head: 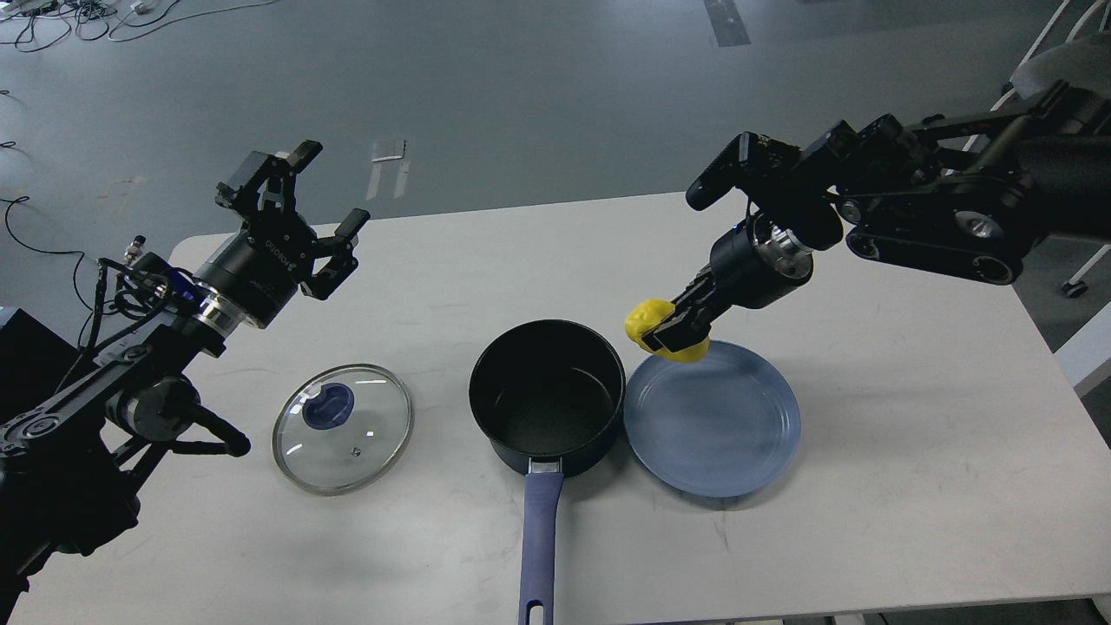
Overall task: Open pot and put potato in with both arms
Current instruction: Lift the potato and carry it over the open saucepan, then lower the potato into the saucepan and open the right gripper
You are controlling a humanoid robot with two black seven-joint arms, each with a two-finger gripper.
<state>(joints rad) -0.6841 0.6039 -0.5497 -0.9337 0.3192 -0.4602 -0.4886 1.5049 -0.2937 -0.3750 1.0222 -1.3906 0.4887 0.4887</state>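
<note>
The dark navy pot (547, 395) stands open in the middle of the white table, its long blue-purple handle (538, 542) pointing toward me. Its glass lid (343, 428) with the blue knob lies flat on the table to the left. My right gripper (670, 334) is shut on the yellow potato (653, 325) and holds it in the air above the far left rim of the blue plate (712, 421), just right of the pot. My left gripper (291, 204) is open and empty, raised over the table's far left.
The blue plate lies against the pot's right side. The white table (911, 451) ends close behind the left gripper. A chair (1059, 69) stands on the grey floor at the far right.
</note>
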